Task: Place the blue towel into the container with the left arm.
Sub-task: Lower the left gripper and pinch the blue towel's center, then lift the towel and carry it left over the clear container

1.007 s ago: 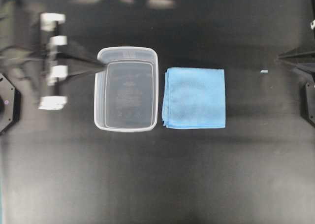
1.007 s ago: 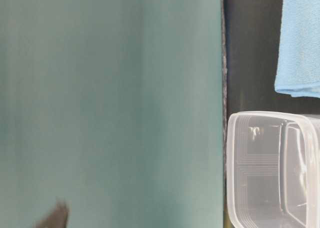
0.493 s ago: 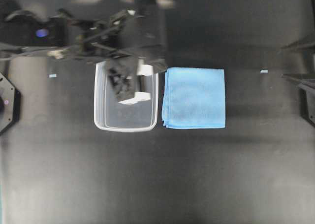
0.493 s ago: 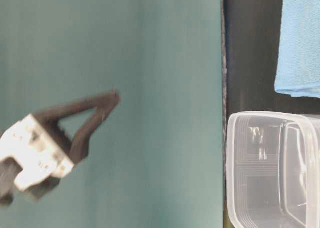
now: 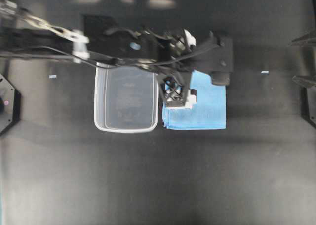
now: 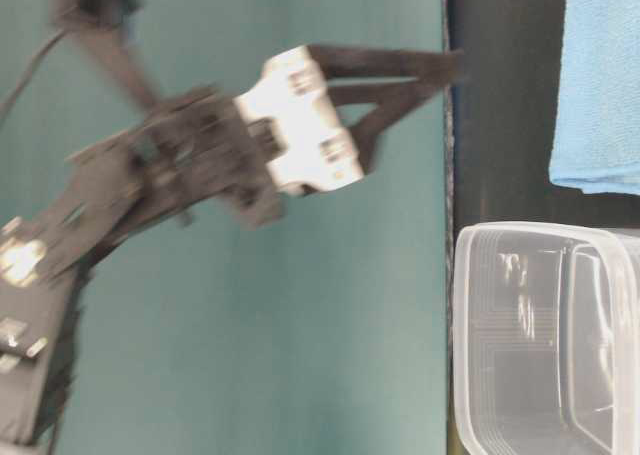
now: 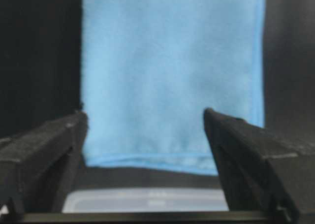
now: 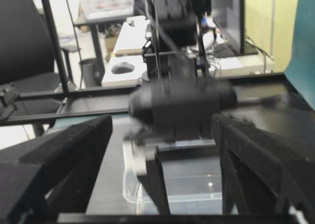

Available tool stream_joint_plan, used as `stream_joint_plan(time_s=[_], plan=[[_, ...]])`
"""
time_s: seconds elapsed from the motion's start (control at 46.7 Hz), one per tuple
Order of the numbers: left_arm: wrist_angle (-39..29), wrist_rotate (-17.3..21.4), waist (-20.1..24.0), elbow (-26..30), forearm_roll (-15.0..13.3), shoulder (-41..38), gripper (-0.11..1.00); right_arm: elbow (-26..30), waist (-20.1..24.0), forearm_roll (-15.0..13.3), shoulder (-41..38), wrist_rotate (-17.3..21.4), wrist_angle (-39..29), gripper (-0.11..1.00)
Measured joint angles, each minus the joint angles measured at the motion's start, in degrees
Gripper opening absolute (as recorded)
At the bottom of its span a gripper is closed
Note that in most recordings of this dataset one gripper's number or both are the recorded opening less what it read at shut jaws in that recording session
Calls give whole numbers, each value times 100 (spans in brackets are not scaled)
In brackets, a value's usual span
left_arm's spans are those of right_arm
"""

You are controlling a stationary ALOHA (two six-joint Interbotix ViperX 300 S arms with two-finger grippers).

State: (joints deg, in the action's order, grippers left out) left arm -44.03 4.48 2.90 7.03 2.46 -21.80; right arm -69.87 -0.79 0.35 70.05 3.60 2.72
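Observation:
The blue towel (image 5: 205,109) lies folded flat on the black table, just right of the clear container (image 5: 126,99). The left arm reaches across the container, and my left gripper (image 5: 200,89) hangs open and empty above the towel's upper-left part. In the left wrist view the towel (image 7: 172,76) fills the gap between the spread fingers (image 7: 44,155), with the container rim (image 7: 147,199) at the bottom. The table-level view shows the left gripper (image 6: 450,75) still above the table, the towel (image 6: 600,85) and the container (image 6: 550,335). My right gripper (image 5: 296,59) is open at the right edge.
A small light scrap (image 5: 265,72) lies on the table right of the towel, another (image 5: 53,76) left of the container. The right wrist view shows the blurred left arm (image 8: 182,103) over the container (image 8: 206,184), with a chair and desks behind.
The left arm has swung right, from beside the container's left edge, over the container, to above the towel. Its gripper stays open. The right arm has barely moved, but its gripper has opened.

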Motion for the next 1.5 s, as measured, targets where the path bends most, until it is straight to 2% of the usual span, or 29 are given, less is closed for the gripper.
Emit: stream_joint_plan(time_s=[0.129,0.343,0.707,0.793,1.028,1.071,1.221,1.371,1.5], plan=[[-149,0,-9,413,0,-624,90,0,-9,0,0,-9,-9,79],[-220,0,-62,721,0,-1213,90,-9,0,0,0,0,0,79],[-387,-9,-123,773,0,-1564,86,-9,-9,0,0,9,0,78],[-422,-9,-123,773,0,-1564,75,-9,-9,0,9,9,0,78],[-580,35,-211,809,0,-1503,14,-35,0,0,0,9,0,78],[-598,26,-220,817,0,-1468,7,-35,-9,0,9,9,0,78],[-914,9,-176,1028,0,-1187,6,-35,-9,0,9,-18,0,78],[-1723,0,-211,1433,0,-571,6,-35,-9,0,44,-9,9,78],[-2479,-18,-255,1494,0,70,6,-35,0,0,70,-9,9,78]])
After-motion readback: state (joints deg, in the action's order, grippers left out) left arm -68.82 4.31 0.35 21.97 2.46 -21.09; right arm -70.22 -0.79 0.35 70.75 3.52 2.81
